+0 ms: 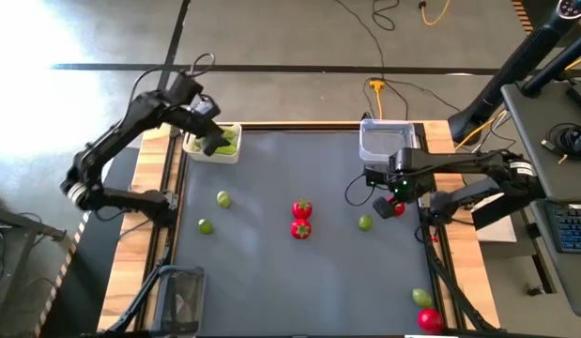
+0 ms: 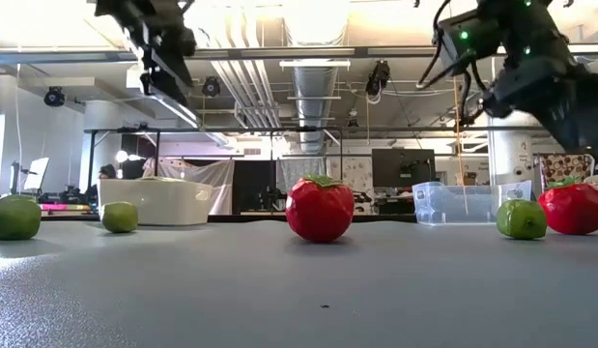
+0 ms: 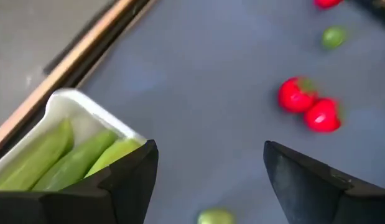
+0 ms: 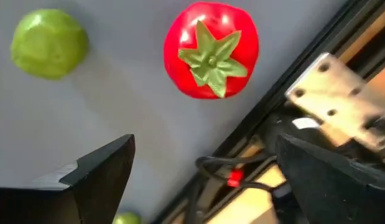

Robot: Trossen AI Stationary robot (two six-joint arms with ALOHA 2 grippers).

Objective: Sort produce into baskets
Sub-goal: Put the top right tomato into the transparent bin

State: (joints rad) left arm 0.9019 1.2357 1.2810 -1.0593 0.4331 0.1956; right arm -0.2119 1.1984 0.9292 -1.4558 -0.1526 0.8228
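Cucumbers (image 3: pixel 68 158) half-hidden in white tub (image 1: pixel 226 153); left pincer (image 3: pixel 208 177) part open, right pincer (image 4: pixel 204 180) wide.

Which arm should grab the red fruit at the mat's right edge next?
Right. Its open end effector hovers by that red fruit; the left end effector is across the table over the white tub.

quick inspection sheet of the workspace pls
surface: dark grey mat on a wood-edged table
job's things: white basket holds long green pieces; clear basket looks empty; dark basket at the near-left corner; two red fruits touching mid-mat, limes and more red fruits loose
clutter: nothing seen
grippers: left pincer part open over the white basket; right pincer open above a red fruit
cables: yellow cable on the floor
surroundings: desk with keyboard
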